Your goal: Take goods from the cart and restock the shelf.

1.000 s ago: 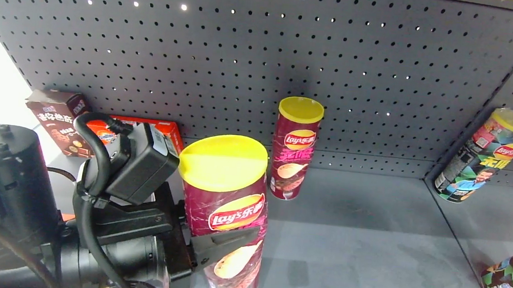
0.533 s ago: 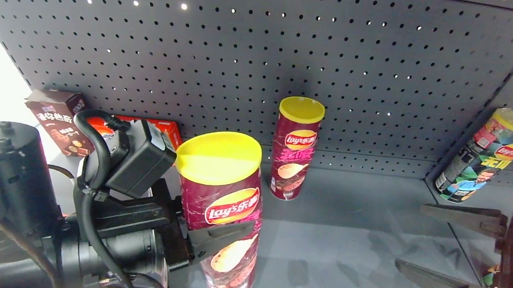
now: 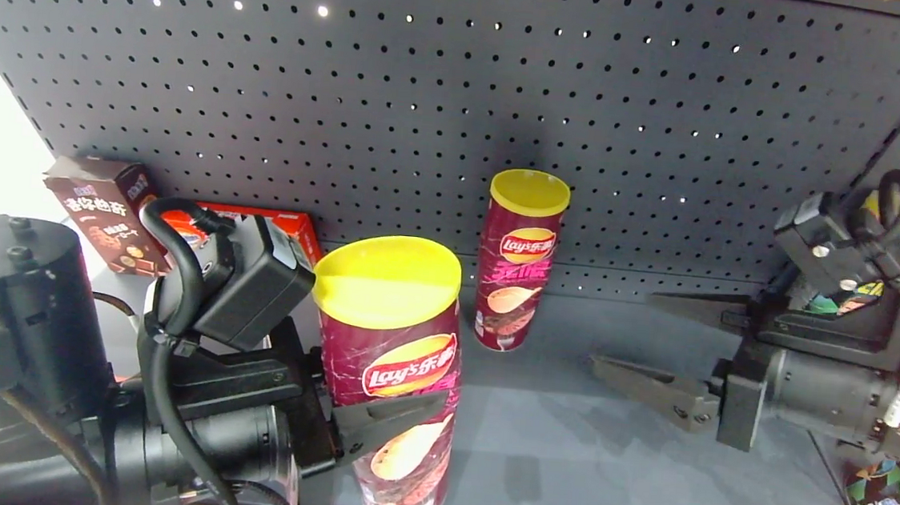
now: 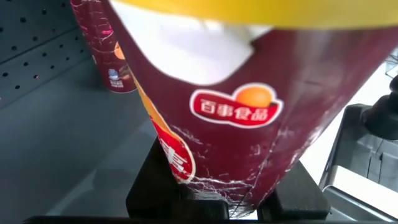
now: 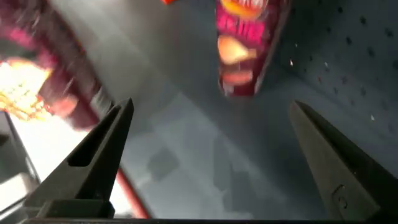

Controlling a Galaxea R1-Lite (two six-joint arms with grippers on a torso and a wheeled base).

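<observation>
Your left claw (image 3: 393, 409) clamps the can (image 3: 390, 344) at the shelf (image 3: 601, 473) front edge; released there, it could topple off. Right claw (image 3: 622, 330) stands apart.

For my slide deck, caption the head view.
Left gripper grips a chip can at the shelf front; right gripper open nearby.

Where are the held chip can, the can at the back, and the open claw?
held chip can (image 3: 409, 368), head view, front label.
back chip can (image 3: 514, 270), head view, front label.
right gripper (image 3: 622, 329), head view, between its fingertips.
</observation>
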